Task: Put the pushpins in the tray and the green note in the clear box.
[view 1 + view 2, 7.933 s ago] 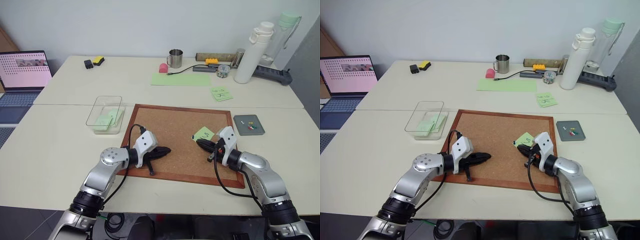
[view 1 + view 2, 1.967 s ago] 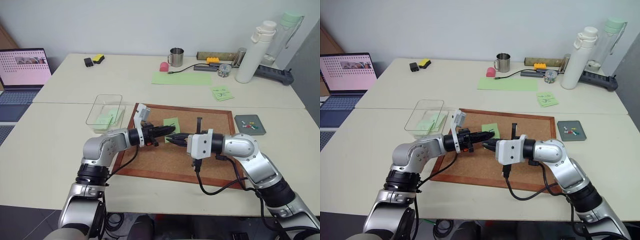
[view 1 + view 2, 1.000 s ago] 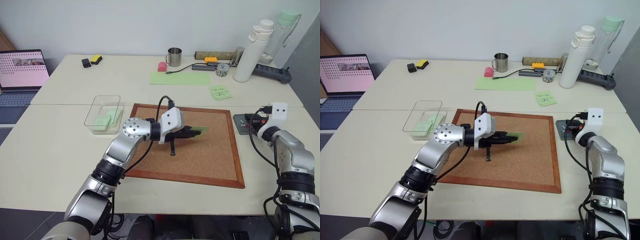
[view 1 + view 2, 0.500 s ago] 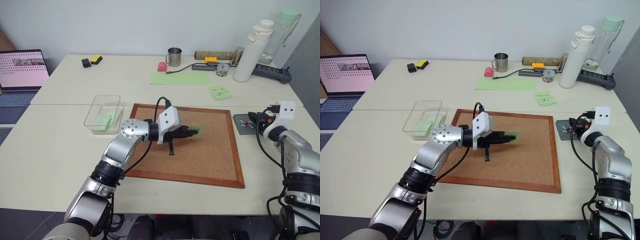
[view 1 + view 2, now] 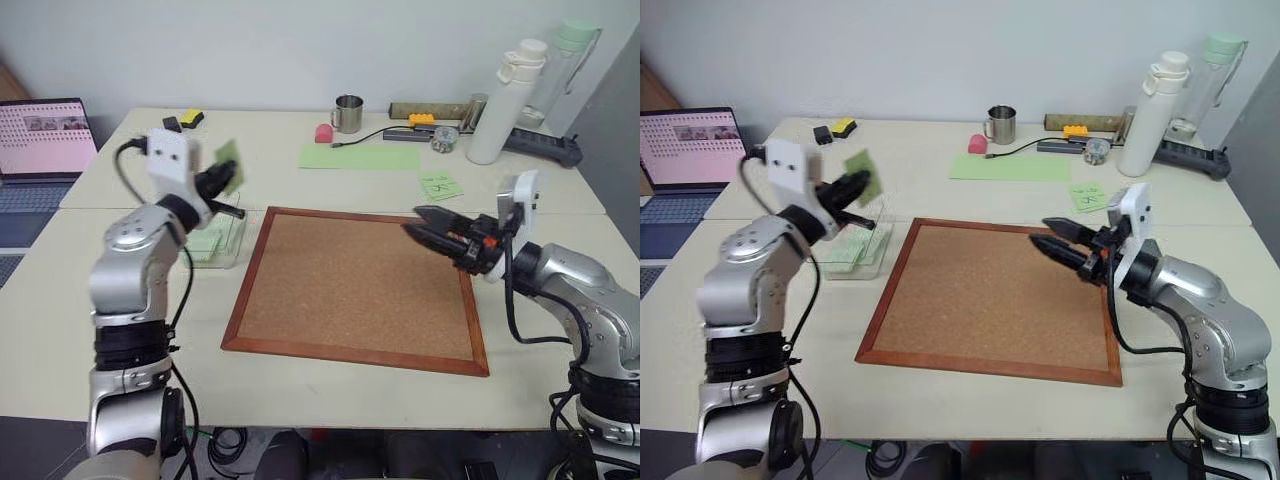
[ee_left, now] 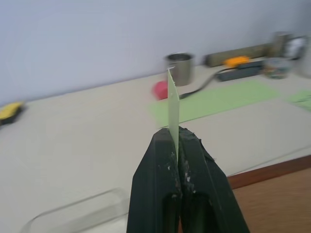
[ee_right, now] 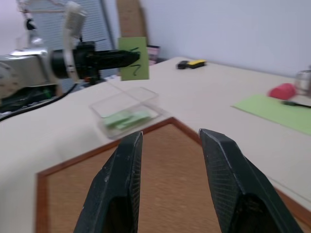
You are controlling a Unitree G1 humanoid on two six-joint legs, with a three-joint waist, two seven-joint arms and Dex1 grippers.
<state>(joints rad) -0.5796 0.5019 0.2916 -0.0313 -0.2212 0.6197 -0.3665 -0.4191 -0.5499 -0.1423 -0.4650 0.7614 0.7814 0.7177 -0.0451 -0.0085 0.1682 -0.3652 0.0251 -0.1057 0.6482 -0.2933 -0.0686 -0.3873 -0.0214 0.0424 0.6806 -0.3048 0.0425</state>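
Step in hand, as judged: delivering the green note [image 5: 862, 164] to the clear box [image 5: 866, 251]. The left gripper [image 5: 853, 185] was clamped on the note's edge, holding it upright in the air above the box. Next move calls for lowering over the opening, then releasing. The right gripper [image 5: 432, 228] hung above the corkboard [image 5: 355, 283], fingers apart, holding nothing. The box already contained pale-green notes, about 2. The tray and pushpins could not be made out.

Green note [image 5: 862, 176] pinched upright above clear box [image 5: 852, 247] holding green notes.
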